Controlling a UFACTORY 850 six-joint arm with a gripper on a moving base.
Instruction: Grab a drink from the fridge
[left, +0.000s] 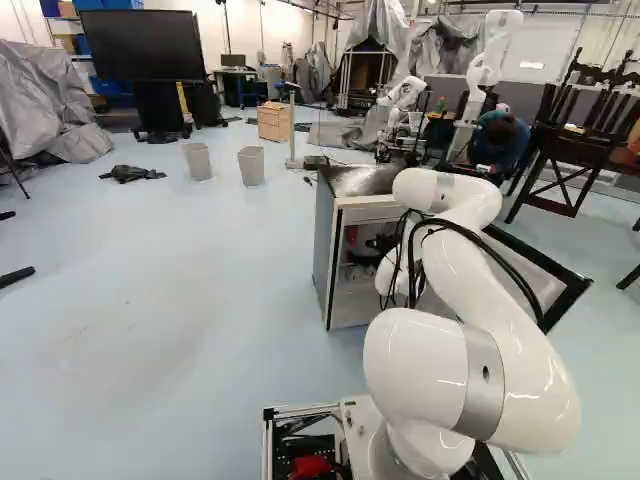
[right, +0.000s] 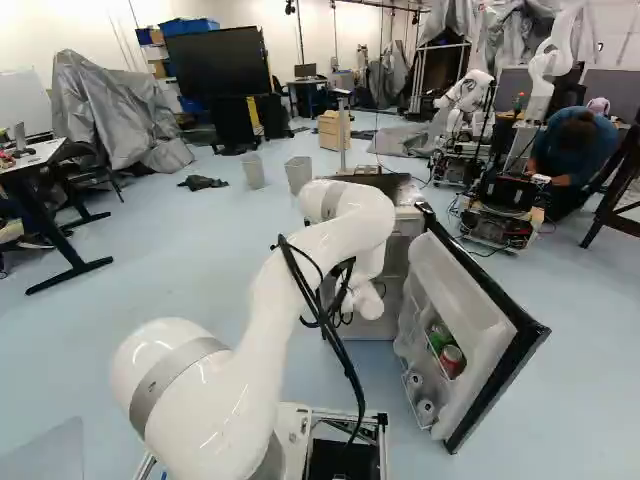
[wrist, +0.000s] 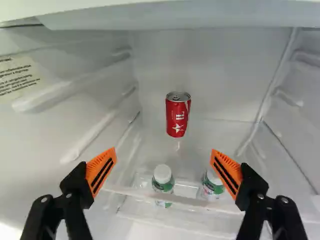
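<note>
A red can (wrist: 178, 116) stands upright inside the open fridge (left: 323, 240), and the jaws are apart.
From left to right: at the left of the right base view, a dark desk (right: 40, 160) stands; further along, the gripper (left: 380, 243) is in the fridge, with nothing held between its jaws. Ahead of it, one white-capped bottle (wrist: 163, 179), then the red can, farther back, then a second white-capped bottle (wrist: 212, 185). At the right, the open door (right: 465, 300) carries a green can (right: 438, 336) and another red can (right: 452, 360).
</note>
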